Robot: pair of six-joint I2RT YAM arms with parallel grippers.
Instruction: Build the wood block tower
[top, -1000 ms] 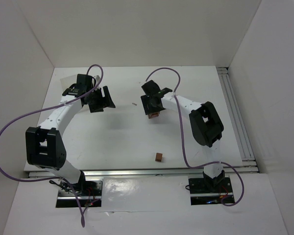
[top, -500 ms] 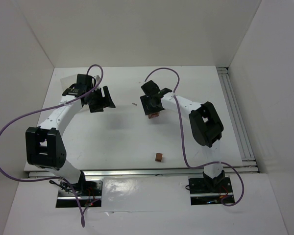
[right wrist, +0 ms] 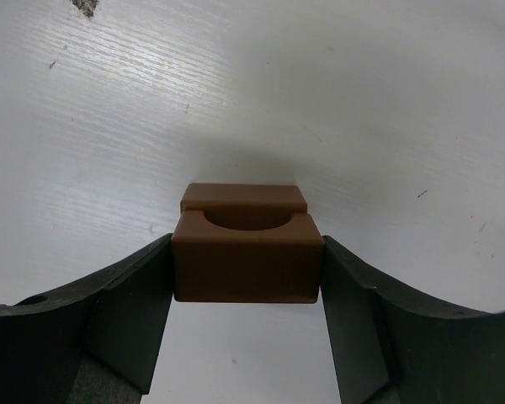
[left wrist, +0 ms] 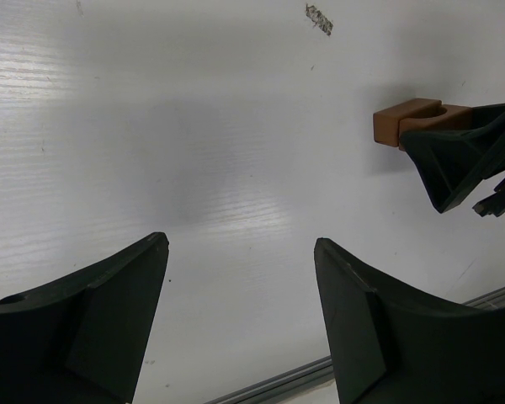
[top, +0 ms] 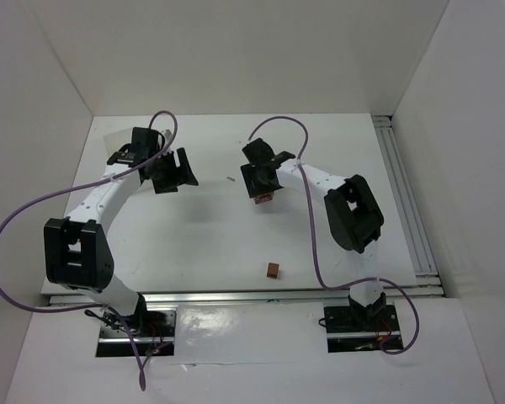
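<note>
Pinching a brown block (right wrist: 247, 248) between its two fingers, the right gripper (right wrist: 247, 271) hangs low over the middle of the white table (top: 194, 244). The block has a round dip cut in one side. The left gripper (left wrist: 240, 252) is spread wide with nothing in it, off to the left. One more small block (top: 273, 269) lies alone near the front edge, well apart from both.

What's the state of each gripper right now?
Left gripper: open, holding nothing.
Right gripper: closed on a reddish-brown wooden block with a half-round notch.
</note>
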